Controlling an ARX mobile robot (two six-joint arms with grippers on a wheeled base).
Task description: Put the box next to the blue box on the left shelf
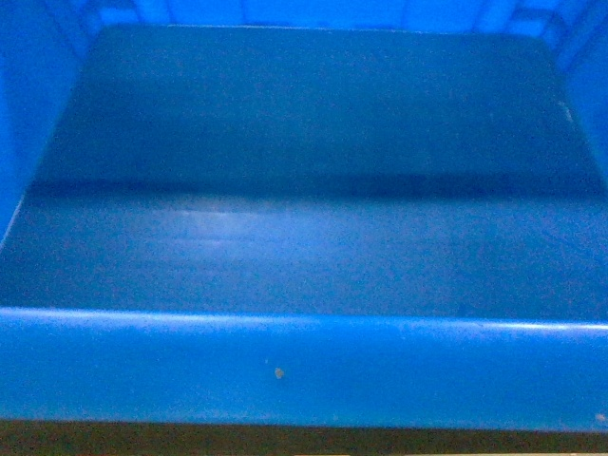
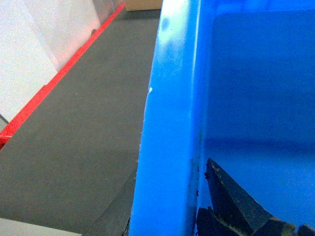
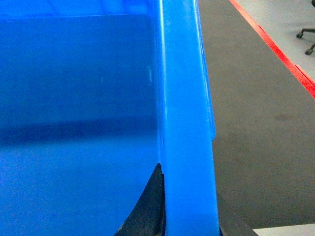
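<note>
The box (image 1: 304, 366) fills the head view: a large blue crate with a thick near rim carrying a small brown speck, its floor dark and shiny. My left gripper (image 2: 165, 216) is shut on the box's left rim (image 2: 170, 123), with one black finger (image 2: 231, 196) inside the wall and the other outside. My right gripper (image 3: 189, 219) is shut on the right rim (image 3: 187, 123), its inner finger (image 3: 150, 209) pressed against the wall. The box hangs above the floor. The left shelf and the other blue box are out of view.
Dark grey floor (image 2: 83, 128) lies under both sides of the box. A red line (image 2: 54, 81) and a white panel (image 2: 29, 44) run along the left. On the right are another red line (image 3: 275, 44) and a chair caster (image 3: 307, 39).
</note>
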